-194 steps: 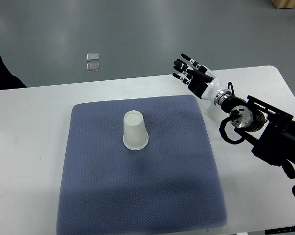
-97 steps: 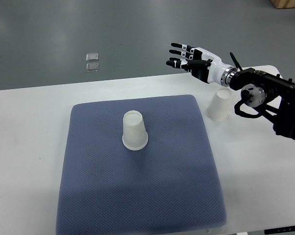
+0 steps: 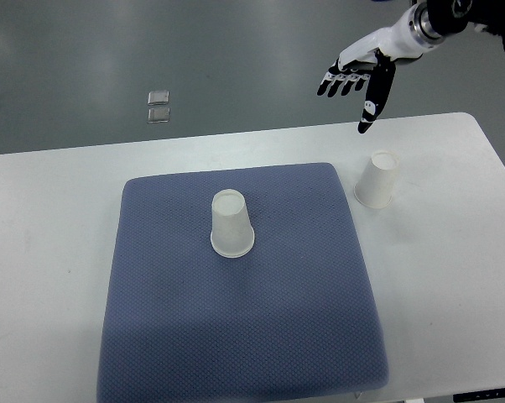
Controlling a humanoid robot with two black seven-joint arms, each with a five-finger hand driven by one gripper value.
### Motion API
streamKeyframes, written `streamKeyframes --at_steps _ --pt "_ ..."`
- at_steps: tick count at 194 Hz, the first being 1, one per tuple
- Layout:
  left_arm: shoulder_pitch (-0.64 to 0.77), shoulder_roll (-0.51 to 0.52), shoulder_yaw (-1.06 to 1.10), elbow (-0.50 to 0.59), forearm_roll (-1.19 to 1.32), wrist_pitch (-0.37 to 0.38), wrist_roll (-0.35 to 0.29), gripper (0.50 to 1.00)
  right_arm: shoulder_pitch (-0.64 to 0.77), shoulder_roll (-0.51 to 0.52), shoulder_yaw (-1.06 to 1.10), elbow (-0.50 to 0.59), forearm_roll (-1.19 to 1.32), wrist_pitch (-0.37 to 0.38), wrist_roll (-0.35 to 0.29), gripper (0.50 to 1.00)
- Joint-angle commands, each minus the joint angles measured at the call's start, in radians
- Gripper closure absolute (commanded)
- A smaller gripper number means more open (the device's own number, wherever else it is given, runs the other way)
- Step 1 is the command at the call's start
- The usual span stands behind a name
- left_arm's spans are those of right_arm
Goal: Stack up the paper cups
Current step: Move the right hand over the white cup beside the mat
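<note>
Raised since the earlier frames, the right hand [image 3: 359, 77] is now seen high at the upper right, clear of the table.

Its black-tipped white fingers [image 3: 371, 105] are spread wide and nothing is held or touched. One white paper cup [image 3: 231, 223] stands upside down on the blue-grey textured mat [image 3: 244, 319]; a second upside-down white paper cup [image 3: 377, 179] rests on the white table [image 3: 51, 252] just right of the mat, below the fingers and well apart from them.
</note>
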Motion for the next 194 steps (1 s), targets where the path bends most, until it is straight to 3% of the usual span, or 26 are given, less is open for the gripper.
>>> streamKeyframes --at_steps 1,52,79,142,170,194 --pt "0.0 0.0 0.0 -0.001 0.0 0.0 0.0 0.5 0.077 0.001 -0.01 0.004 -0.082 0.009 -0.001 0.568" --pt "0.0 0.0 0.0 -0.001 0.0 -0.002 0.0 0.5 0.304 -0.059 -0.075 0.16 -0.142 0.009 -0.014 0.564" --pt "0.0 0.0 0.002 -0.001 0.0 -0.002 0.0 0.5 0.32 -0.117 -0.072 0.218 -0.139 0.009 -0.014 0.566" --pt "0.0 0.0 0.002 -0.001 0.0 -0.002 0.001 0.5 0.131 -0.128 -0.078 0.16 -0.137 0.009 -0.02 0.568" --pt "0.0 0.0 0.002 -0.001 0.0 -0.002 0.003 0.5 0.031 -0.105 -0.067 0.125 -0.134 0.007 -0.072 0.566" --pt "0.001 0.0 0.002 -0.001 0.0 -0.002 0.004 0.5 -0.048 -0.061 -0.065 0.065 -0.131 -0.083 -0.076 0.568"
